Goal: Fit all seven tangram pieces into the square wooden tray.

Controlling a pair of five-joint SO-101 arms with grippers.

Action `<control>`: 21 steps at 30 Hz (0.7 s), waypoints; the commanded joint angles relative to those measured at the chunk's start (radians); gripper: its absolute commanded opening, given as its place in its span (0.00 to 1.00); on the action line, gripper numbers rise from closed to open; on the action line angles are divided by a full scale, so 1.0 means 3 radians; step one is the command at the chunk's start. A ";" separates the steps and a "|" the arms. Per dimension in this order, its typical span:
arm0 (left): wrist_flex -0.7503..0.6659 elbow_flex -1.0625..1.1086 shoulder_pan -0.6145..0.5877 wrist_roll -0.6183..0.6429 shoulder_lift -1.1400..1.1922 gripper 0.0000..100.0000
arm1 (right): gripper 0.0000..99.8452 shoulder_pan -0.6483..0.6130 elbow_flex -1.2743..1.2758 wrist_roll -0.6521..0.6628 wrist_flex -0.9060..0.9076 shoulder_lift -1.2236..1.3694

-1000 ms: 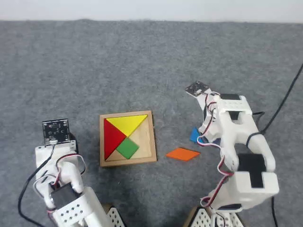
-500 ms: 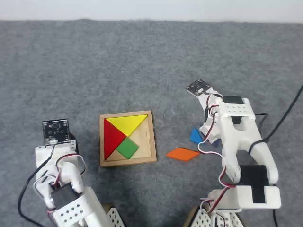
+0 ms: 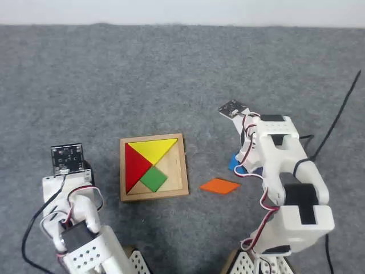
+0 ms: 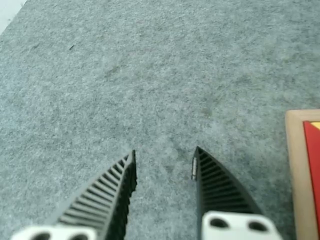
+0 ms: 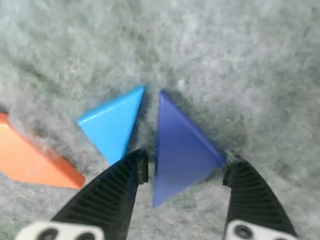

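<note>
Pieces I could count came to 6: 3 in the square wooden tray (image 3: 173, 171), namely a yellow triangle (image 3: 151, 149), a red triangle (image 3: 135, 166) and a green square (image 3: 153, 179), and 3 on the grey carpet (image 3: 114, 74). The orange parallelogram (image 3: 220, 185) lay between tray and right arm, its long axis running across the table. My right gripper (image 5: 187, 162) stood wide, 1 finger on each side of the dark blue triangle (image 5: 180, 145), whose long edge faced the light blue triangle (image 5: 112, 125) just beside it. My left gripper (image 4: 165, 155) hung half open over bare carpet near the tray.
</note>
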 commanded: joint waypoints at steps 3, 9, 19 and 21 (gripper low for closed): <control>0.0020 -0.0038 0.0026 -0.0031 -0.0077 0.18 | 0.26 0.0059 -0.0123 0.0113 -0.0049 0.0043; 0.0020 -0.0038 0.0026 -0.0031 -0.0077 0.18 | 0.26 0.0064 -0.0123 0.0128 -0.0043 0.0043; 0.0020 -0.0038 0.0026 -0.0031 -0.0077 0.18 | 0.17 0.0064 -0.0133 0.0138 -0.0028 0.0064; 0.0020 -0.0038 0.0026 -0.0031 -0.0077 0.18 | 0.15 0.0064 -0.0133 0.0138 -0.0028 0.0064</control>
